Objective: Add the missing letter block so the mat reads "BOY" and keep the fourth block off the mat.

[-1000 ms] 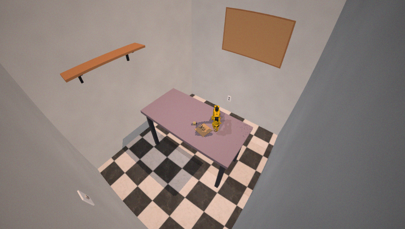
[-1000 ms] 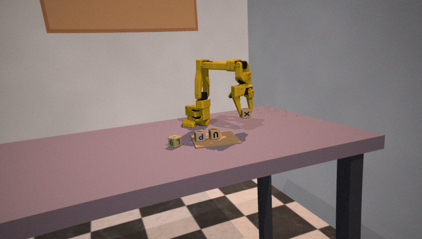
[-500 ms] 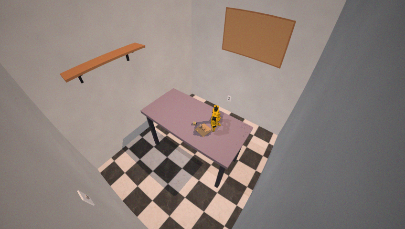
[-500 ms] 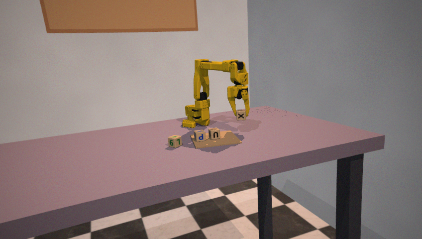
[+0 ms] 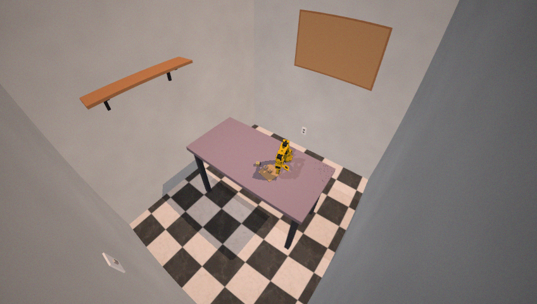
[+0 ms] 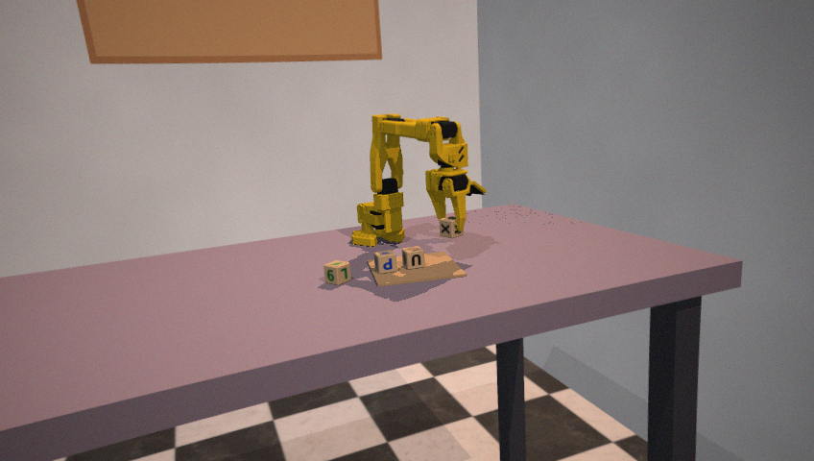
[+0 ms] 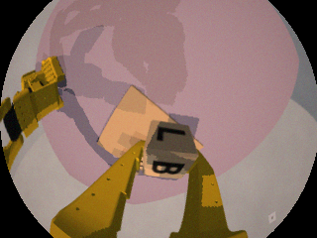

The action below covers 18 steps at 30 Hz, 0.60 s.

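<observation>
My gripper is shut on a wooden letter block and holds it low over the right end of the tan mat as the exterior camera sees it. That view shows a black X on the block's side. In the wrist view the block sits between the yellow fingers, showing an L face and a B face, with a corner of the mat beyond it. Two blocks lie on the mat, one with a blue letter and one with a black letter.
A fourth block with green marks lies on the table, off the mat's left side in the exterior view. The arm's base stands behind the mat. The table's far edge runs close behind the base.
</observation>
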Motion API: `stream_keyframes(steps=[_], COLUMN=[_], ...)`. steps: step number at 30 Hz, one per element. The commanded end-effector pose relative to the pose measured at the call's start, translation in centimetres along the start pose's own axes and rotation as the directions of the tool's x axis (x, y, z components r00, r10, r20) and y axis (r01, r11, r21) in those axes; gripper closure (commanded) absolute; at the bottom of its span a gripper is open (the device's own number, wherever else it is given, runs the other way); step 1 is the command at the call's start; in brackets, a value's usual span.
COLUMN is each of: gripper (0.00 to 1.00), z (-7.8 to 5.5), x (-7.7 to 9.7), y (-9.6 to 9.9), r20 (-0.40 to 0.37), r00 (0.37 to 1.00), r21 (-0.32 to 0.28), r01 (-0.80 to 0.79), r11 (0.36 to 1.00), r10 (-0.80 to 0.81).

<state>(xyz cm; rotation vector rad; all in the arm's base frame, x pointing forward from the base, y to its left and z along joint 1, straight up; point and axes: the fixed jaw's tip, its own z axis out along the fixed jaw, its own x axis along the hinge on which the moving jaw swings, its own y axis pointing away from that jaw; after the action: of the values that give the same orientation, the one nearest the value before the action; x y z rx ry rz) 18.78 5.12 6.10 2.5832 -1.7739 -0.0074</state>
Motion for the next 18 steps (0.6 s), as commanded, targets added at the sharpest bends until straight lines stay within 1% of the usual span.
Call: stream_keyframes(steps=[1, 4, 6, 11, 18], gripper=[1.00, 1.00, 1.00, 1.00, 1.00], z=[-0.8, -0.8, -0.8, -0.7, -0.7], x=[0.8, 1.3, 1.3, 1.7, 2.0], y=[-0.4, -0.4, -0.4, -0.3, -0.3], r20=[0.004, 0.008, 0.008, 0.013, 0.016], r00=[0.985, 0.963, 0.963, 0.927, 0.904], r21=[0.057, 0.057, 0.057, 0.056, 0.055], r01=[-0.172, -0.268, -0.268, -0.376, -0.428], r11=[0.984, 0.962, 0.962, 0.925, 0.902], r10=[0.172, 0.268, 0.268, 0.375, 0.428])
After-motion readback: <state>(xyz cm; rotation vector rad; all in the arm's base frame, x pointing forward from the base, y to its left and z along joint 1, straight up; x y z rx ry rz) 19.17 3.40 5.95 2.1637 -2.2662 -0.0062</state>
